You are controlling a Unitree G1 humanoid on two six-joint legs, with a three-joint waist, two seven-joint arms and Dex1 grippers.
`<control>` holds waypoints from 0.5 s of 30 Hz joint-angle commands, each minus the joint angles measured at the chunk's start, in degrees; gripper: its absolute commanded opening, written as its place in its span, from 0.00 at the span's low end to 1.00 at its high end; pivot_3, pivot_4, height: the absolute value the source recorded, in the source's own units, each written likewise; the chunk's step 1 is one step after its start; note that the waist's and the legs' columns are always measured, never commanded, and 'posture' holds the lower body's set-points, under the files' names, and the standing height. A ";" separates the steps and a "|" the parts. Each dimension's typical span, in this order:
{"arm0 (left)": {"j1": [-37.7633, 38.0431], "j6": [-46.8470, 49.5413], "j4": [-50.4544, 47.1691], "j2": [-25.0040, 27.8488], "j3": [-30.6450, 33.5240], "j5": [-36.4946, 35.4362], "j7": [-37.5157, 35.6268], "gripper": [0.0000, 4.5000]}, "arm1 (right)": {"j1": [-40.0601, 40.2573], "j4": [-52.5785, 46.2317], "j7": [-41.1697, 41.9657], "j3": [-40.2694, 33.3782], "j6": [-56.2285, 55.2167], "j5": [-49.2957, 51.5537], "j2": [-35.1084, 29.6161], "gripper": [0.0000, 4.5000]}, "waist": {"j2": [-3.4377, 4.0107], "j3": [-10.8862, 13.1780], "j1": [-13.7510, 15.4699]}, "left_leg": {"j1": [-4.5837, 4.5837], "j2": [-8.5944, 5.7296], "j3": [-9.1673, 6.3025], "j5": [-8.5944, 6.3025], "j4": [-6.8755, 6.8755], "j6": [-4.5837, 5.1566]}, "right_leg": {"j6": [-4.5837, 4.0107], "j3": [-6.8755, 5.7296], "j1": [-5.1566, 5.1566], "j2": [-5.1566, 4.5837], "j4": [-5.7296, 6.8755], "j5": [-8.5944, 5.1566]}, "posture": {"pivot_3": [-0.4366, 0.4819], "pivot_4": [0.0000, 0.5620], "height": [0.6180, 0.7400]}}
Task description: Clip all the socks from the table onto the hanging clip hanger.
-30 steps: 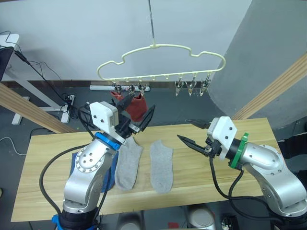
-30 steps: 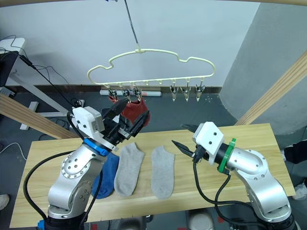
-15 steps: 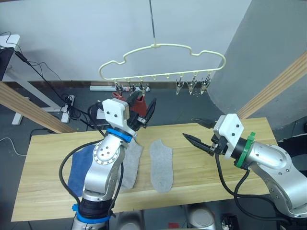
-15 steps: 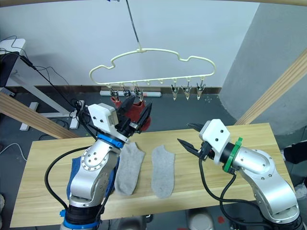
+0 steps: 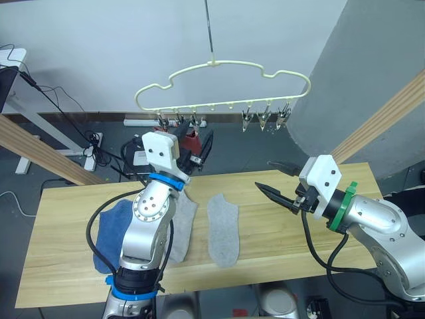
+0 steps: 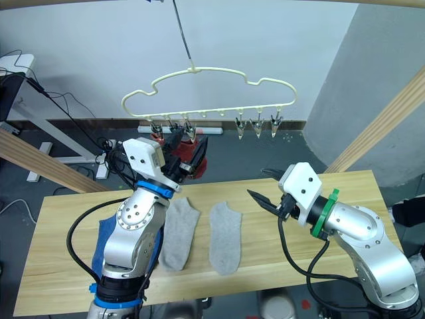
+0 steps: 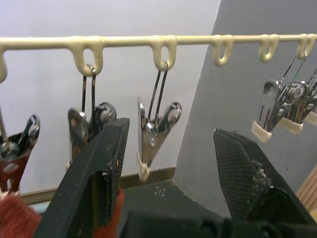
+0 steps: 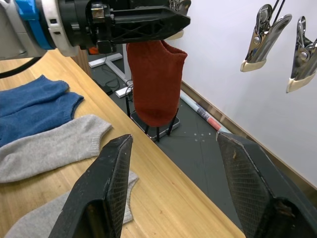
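Table (image 5: 279, 256): long top of pale wood planks, carrying four socks toward the robot's left and middle.
Hanger (image 5: 219, 83): thin pale-gold wire frame hanging above the far edge of the table, three clips bunched at each end of its bar.
Blue socks (image 5: 109, 226): two, overlapping, flat on the table at the left, partly behind the left arm.
Grey socks (image 5: 223, 229): two, flat, side by side near the middle; one lies clear, the other (image 6: 178, 234) is partly covered by the left arm.
Red sock (image 8: 156, 82): hangs limp from the left-end clips, clear of the table; a second one cannot be told apart.
Left claw (image 7: 168, 163): raised to the bar, fingers half open, holding nothing, an empty clip (image 7: 154, 136) between them.
Right claw (image 5: 273, 178): hovers over the table right of the grey socks, fingers half open, empty.
Progress: judged early; red is up, four socks remain.
Handling: soft, light knit that will droop and fold when lifted; not fragile, little risk of slipping. Best pinched at the cuff so the opening edge can be fed into a clip.
Clips: small, sprung metal, free-swinging; likely to swing away when pushed.
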 commanded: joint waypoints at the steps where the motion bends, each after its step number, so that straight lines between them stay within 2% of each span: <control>1: -0.51 -1.64 -1.38 -0.37 -0.09 0.74 0.16 0.66 | 0.11 -2.56 -0.57 -1.28 -0.97 0.71 -0.46 0.63 | 0.00 0.00 -0.06 | 0.00 0.00 0.00 0.00 0.00 0.00 | 0.00 -0.01 0.00 0.00 0.00 0.00 | 0.11 0.62 1.00; 15: -1.75 -1.45 -1.09 -1.44 0.29 2.01 1.85 0.66 | -1.30 -3.34 -0.77 -1.66 0.70 7.13 -0.42 0.63 | 0.00 0.00 -0.63 | -0.02 0.00 0.00 0.00 0.00 0.00 | 0.00 -0.01 0.00 0.00 0.00 0.00 | 0.11 0.62 1.00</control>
